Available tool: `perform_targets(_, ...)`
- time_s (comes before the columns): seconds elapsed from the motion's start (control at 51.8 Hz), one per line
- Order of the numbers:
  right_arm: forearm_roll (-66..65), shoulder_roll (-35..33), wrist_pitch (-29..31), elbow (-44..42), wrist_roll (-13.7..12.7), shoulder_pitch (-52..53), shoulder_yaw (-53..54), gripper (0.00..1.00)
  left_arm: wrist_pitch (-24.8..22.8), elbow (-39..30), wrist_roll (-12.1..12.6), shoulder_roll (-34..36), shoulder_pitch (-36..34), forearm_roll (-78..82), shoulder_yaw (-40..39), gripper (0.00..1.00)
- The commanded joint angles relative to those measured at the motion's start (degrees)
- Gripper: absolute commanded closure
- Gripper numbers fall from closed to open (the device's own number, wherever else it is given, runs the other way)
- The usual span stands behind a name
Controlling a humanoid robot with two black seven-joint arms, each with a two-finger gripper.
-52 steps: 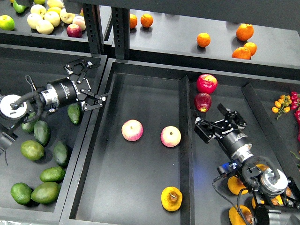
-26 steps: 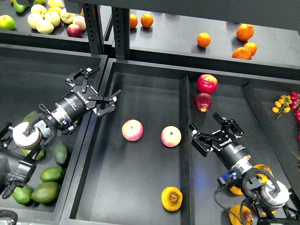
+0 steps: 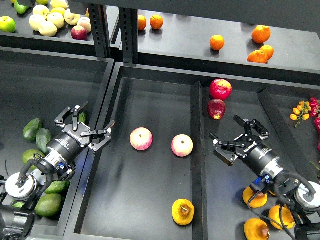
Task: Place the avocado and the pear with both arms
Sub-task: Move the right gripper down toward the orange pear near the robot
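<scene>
A yellow-orange pear [image 3: 183, 211] with a brown sunken end lies at the front of the middle tray [image 3: 150, 95]. Dark green avocados [image 3: 43, 139] lie in the left bin [image 3: 30, 85]; one [image 3: 82, 117] peeks out behind my left gripper. My left gripper [image 3: 85, 126] is open and empty over the bin's right wall. My right gripper [image 3: 238, 139] is open and empty over the right bin [image 3: 240, 100], right of the divider. Neither gripper touches any fruit.
Two pink-and-yellow apples [image 3: 141, 138] [image 3: 182, 145] lie mid-tray. Two red apples [image 3: 220, 89] sit at the back of the right bin, more pears [image 3: 255, 198] at its front. Lighter green avocados [image 3: 50, 204] lie front left. Oranges [image 3: 217, 42] are on the rear shelf.
My left arm has drawn back down and left, its gripper now lower over the bin wall. My right gripper has shifted slightly right. Both stay open. No fruit has moved.
</scene>
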Motion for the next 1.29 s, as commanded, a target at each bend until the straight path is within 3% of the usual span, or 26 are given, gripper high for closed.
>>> perform_targets(0.0, -0.1, -3.28, 0.19, -0.49, 0.0, 4.27, -6.97, 0.0, 0.0, -0.08, 0.0, 0.01, 0.69, -2.46, -0.42, 0.01)
perform_targets(0.232, -4.22, -7.06, 0.45, -0.75, 0.0, 10.25, -20.59, 0.0, 0.0, -1.48, 0.0, 0.01, 1.39, -5.45, -0.42, 0.01)
perform_targets(0.676, -21.54, -5.22, 0.54, -3.47, 0.0, 12.36, -37.38, 0.0, 0.0, -4.65, 0.0, 0.01, 3.94, -5.53, -0.42, 0.01)
perform_targets(1.275, -24.53, 0.58, 0.45, -6.81, 0.0, 12.36, -42.92, 0.04, 0.0, -6.23, 0.0, 0.01, 4.82, -6.06, -0.42, 0.01)
